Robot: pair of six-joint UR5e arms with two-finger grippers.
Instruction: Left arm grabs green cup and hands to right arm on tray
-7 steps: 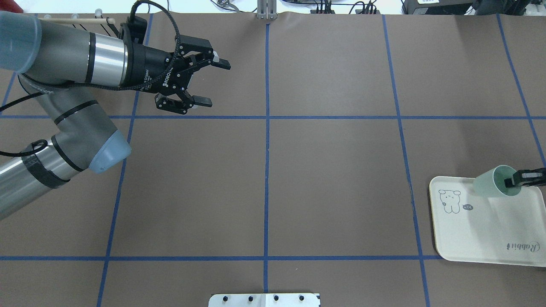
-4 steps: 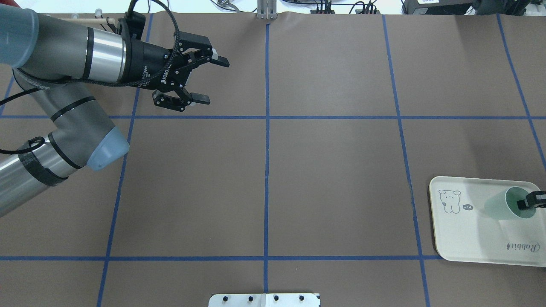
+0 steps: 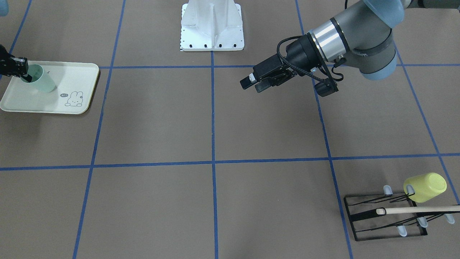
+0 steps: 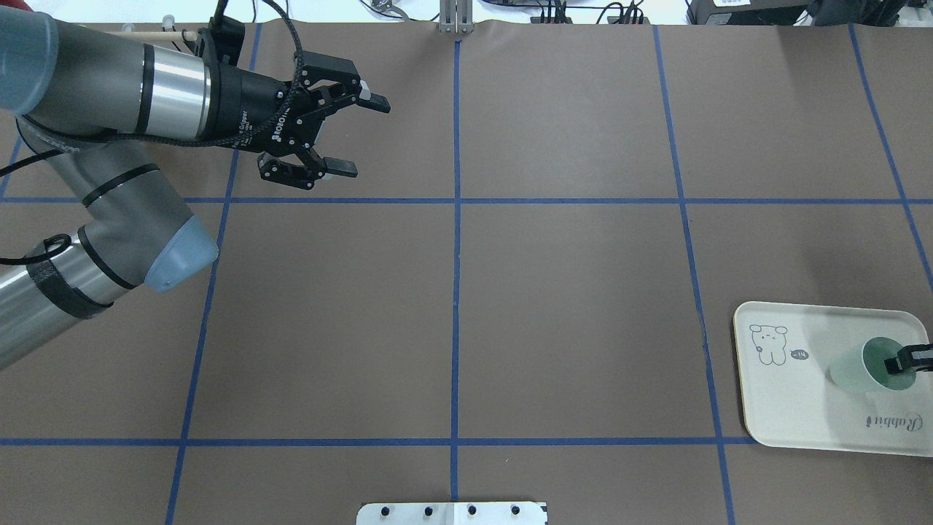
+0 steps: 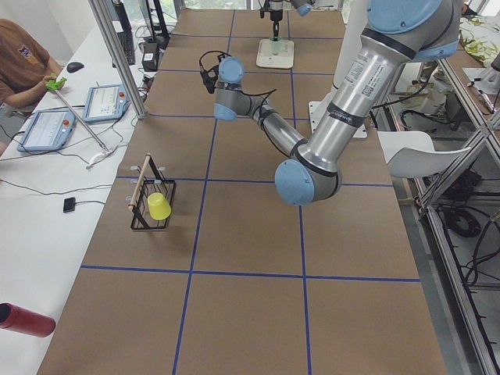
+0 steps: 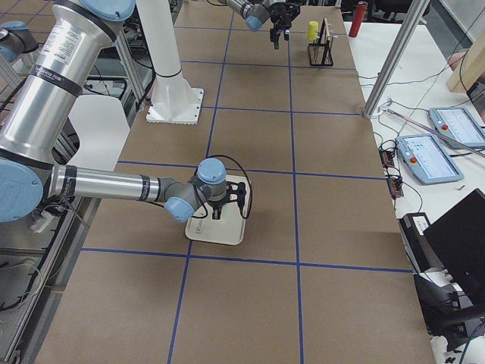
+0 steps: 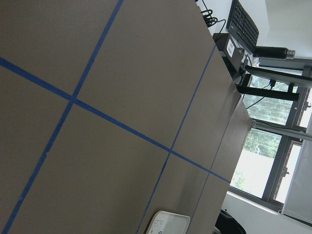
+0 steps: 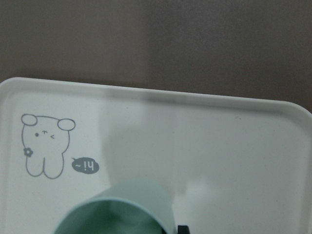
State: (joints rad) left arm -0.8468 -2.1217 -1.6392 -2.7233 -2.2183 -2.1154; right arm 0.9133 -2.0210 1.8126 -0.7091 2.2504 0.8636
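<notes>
The cream tray (image 4: 802,415) carries the word "Rabbit" in grey script near one corner; it is upside down in the overhead view. Toward the tray's other end, just beside the outlined rabbit drawing (image 8: 45,146), a small dark speech bubble (image 8: 85,166) reads "hi~". It is inverted in the right wrist view and upright in the front-facing view. The black body of the left claw (image 4: 362,138) bears white lettering, "ROBOTIQ". A smaller line beside it is too small to read.
</notes>
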